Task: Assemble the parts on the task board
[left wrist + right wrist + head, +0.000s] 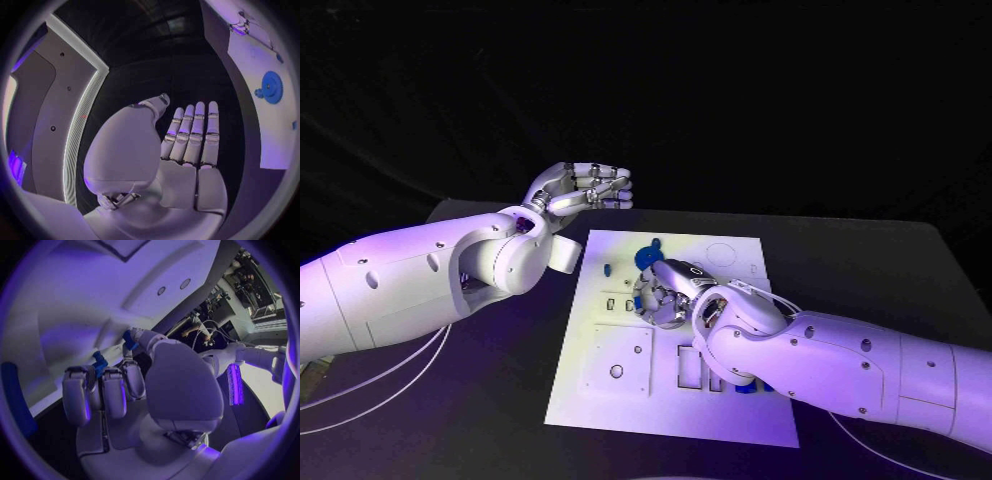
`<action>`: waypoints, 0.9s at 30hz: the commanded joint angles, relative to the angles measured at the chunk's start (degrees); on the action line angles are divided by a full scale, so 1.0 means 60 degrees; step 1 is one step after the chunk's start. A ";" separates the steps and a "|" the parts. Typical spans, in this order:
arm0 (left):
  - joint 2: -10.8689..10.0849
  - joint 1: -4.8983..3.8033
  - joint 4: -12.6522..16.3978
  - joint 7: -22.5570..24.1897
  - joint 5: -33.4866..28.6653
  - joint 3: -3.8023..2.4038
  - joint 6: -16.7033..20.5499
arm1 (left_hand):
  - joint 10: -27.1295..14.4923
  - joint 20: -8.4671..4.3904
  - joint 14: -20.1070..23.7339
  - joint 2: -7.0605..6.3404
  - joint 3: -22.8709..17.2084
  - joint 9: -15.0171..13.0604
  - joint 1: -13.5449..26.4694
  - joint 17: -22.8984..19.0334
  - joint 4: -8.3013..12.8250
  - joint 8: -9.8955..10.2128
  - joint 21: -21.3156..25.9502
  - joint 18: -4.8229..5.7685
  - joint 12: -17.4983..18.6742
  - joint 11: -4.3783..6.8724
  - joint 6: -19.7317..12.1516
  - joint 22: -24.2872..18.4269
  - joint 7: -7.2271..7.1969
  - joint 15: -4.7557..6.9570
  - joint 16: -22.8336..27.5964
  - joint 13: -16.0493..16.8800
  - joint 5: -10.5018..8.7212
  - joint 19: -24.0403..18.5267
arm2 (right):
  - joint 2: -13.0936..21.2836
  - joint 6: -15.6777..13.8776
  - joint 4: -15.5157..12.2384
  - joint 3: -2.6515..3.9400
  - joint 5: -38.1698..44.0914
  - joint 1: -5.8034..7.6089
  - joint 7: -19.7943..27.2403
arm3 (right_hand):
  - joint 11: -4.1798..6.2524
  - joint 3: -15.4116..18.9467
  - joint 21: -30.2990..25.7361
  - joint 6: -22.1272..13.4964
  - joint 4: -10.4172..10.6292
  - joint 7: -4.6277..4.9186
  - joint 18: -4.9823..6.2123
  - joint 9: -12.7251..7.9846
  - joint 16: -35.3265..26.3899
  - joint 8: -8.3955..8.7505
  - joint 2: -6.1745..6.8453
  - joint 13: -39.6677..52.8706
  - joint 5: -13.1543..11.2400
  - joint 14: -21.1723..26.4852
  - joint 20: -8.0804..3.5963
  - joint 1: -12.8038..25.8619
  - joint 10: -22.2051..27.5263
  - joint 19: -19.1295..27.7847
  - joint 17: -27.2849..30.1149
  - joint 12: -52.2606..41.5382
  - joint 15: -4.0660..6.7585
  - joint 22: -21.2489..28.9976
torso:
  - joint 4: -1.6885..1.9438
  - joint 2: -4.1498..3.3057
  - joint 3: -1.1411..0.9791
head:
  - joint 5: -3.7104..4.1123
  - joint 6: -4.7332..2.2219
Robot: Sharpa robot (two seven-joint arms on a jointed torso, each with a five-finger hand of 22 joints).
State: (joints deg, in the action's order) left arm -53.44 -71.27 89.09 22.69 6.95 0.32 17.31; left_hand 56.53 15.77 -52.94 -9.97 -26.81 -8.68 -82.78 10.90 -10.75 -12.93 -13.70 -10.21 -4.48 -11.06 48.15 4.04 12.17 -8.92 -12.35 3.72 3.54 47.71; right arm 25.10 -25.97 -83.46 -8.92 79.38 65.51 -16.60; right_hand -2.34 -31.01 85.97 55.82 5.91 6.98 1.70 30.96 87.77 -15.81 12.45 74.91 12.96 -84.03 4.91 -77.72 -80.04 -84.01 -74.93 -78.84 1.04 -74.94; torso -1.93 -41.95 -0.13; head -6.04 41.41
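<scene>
The white task board (672,400) lies in the lower middle of the head view on the black table (891,260), its long side running from the upper middle down toward the bottom. The left hand (583,187) is raised in the upper middle of that frame, above and left of the board's top edge and clear of it; there its fingers look curled inward, while the left wrist view shows the palm (181,165) with its fingers (199,131) straight and side by side and nothing in them, so I cannot tell for sure how far it is closed. It holds nothing. The right hand (668,295) sits over the centre of the board, knuckles up, fingers bent down toward the plate. In the right wrist view its fingertips (114,390) are close against the white surface, and a small blue part (99,363) stands up right behind them, with a second small blue piece (129,338) just beyond near the thumb; whether the hand actually pinches either one I cannot tell. A round blue gear (648,257) lies on the board just above the right hand in the head view, and more blue pieces (756,386) peek out under the right forearm lower down.
</scene>
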 commanded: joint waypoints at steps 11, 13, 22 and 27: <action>0.0013 -0.0005 0.0010 0.0042 -0.0033 -0.0006 -0.0149 | 0.0000 -0.0013 -0.0018 -0.0054 -0.0035 0.0015 0.0078 0.0011 0.0002 0.0025 0.0047 -0.0057 0.0046 -0.0074 -0.0066 -0.0014 0.0392 -0.0051 0.0030 0.0010 -0.0035 0.0076 | 0.0016 0.0174 0.0018 -0.0037 0.0180 -0.0051 -0.0302 | -0.0009 -0.0004 -0.0014 -0.0108 -0.0101 0.0019 -0.0059 -0.0014 -0.0046 -0.0037 0.0175 0.0330 0.0041 -0.0747 -0.0034 0.0088 0.0038 -0.0437 -0.1422 0.0063 0.0082 -0.1865 | 0.0007 0.0002 -0.0002 | 0.0034 0.0002; 0.0014 -0.0005 0.0009 0.0041 -0.0033 -0.0006 -0.0149 | 0.0000 -0.0013 -0.0018 -0.0054 -0.0035 0.0015 0.0078 0.0011 0.0002 0.0025 0.0047 -0.0057 0.0046 -0.0074 -0.0066 -0.0014 0.0392 -0.0051 0.0030 0.0010 -0.0035 0.0076 | 0.0013 0.0141 0.0018 -0.0037 0.0183 -0.0051 -0.0305 | -0.0019 -0.0007 -0.0005 -0.0145 -0.0120 0.0032 -0.0062 -0.0020 -0.0048 -0.0023 0.0220 0.0313 0.0042 -0.0747 -0.0030 0.0112 0.0055 -0.0445 -0.1419 0.0079 0.0074 -0.1875 | 0.0005 0.0002 -0.0001 | 0.0036 -0.0001; 0.0014 -0.0005 0.0003 0.0036 -0.0033 -0.0006 -0.0153 | 0.0000 -0.0013 -0.0018 -0.0054 -0.0035 0.0015 0.0078 0.0011 0.0002 0.0025 0.0047 -0.0057 0.0046 -0.0074 -0.0066 -0.0014 0.0392 -0.0051 0.0030 0.0010 -0.0035 0.0076 | 0.0006 -0.0059 0.0025 -0.0037 0.0221 -0.0051 -0.0331 | -0.0108 0.0401 -0.0028 -0.0432 0.0358 0.0121 -0.0058 -0.0052 -0.0056 0.0069 0.0392 0.0236 0.0022 -0.0744 0.0038 0.0791 0.0133 -0.0436 -0.1406 0.0145 -0.0004 -0.1867 | 0.0006 -0.0001 -0.0004 | 0.0040 0.0001; 0.0013 -0.0005 -0.0001 0.0031 -0.0033 -0.0006 -0.0153 | 0.0000 -0.0013 -0.0018 -0.0054 -0.0035 0.0015 0.0078 0.0011 0.0002 0.0025 0.0047 -0.0057 0.0046 -0.0074 -0.0066 -0.0014 0.0392 -0.0051 0.0030 0.0010 -0.0035 0.0076 | 0.0009 -0.0130 0.0025 -0.0037 0.0229 -0.0051 -0.0303 | -0.0118 0.0446 -0.0037 -0.0475 0.0375 0.0130 -0.0055 -0.0058 -0.0057 0.0084 0.0417 0.0201 0.0022 -0.0744 0.0044 0.0799 0.0164 -0.0430 -0.1406 0.0176 -0.0011 -0.1861 | 0.0003 -0.0005 -0.0008 | 0.0043 0.0006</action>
State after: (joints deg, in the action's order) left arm -53.42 -71.27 89.00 22.62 6.95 0.32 17.27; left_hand 56.53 15.77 -52.94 -9.97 -26.80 -8.69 -82.78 10.89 -10.75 -12.93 -13.70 -10.22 -4.48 -11.05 48.14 4.04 12.17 -8.92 -12.35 3.72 3.54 47.71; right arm 25.16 -26.49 -83.32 -9.10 79.93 65.28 -17.93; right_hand -3.07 -28.46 85.97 53.41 8.14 7.78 1.70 30.65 87.77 -15.61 15.03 74.90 12.98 -84.03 4.92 -73.34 -79.31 -84.00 -74.91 -78.13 1.03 -74.92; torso -1.90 -41.94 -0.16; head -5.81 41.40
